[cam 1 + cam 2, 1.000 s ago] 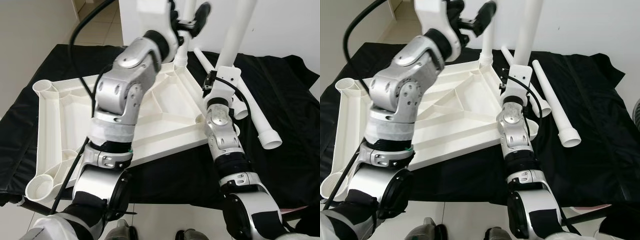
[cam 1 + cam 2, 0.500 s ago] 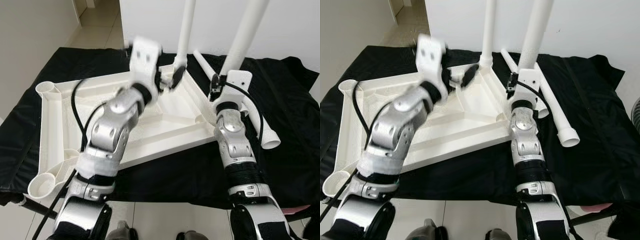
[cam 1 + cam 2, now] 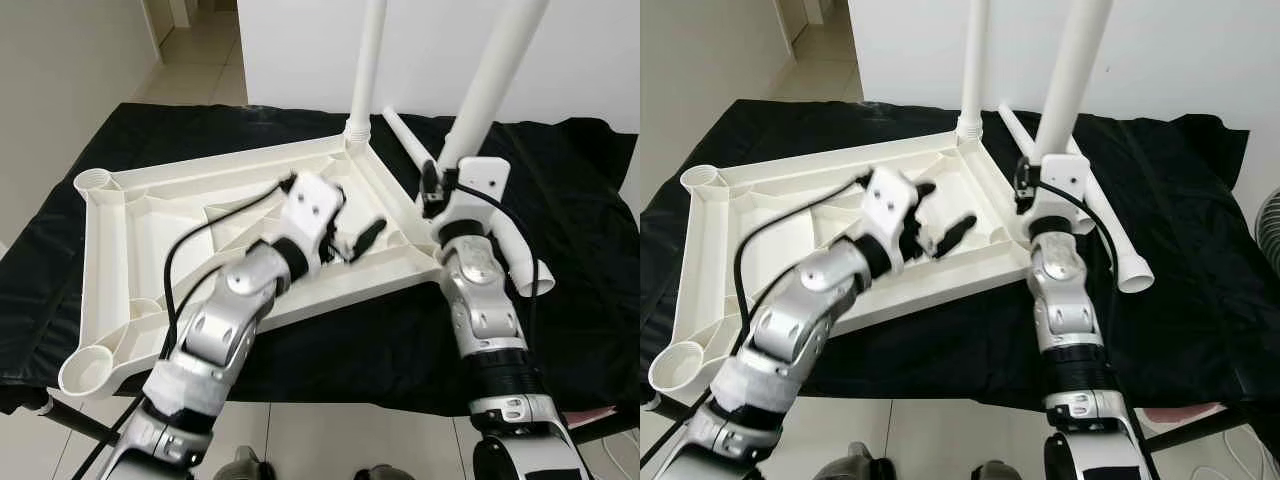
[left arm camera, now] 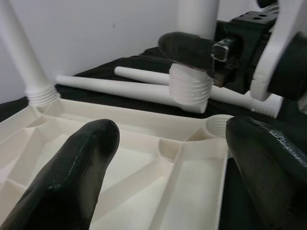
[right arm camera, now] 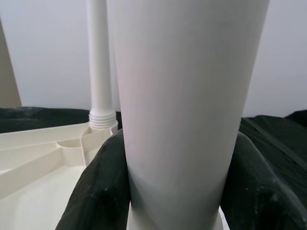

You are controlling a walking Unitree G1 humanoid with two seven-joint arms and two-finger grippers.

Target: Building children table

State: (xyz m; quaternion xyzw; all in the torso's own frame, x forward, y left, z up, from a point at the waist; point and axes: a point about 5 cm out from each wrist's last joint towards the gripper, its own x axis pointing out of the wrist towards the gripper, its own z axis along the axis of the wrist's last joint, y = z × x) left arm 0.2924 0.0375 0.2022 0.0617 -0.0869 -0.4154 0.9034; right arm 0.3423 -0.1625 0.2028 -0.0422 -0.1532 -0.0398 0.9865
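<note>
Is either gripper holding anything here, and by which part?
The right gripper grips a white table leg near its lower, threaded end. The left gripper is open above the tabletop, holding nothing.

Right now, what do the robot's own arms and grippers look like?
Both arms are jointed silver metal shells with black ribbed sections and white wrist housings. A black cable loops along the left arm. The left gripper and right gripper each have two long, rounded, glossy black fingers.
</note>
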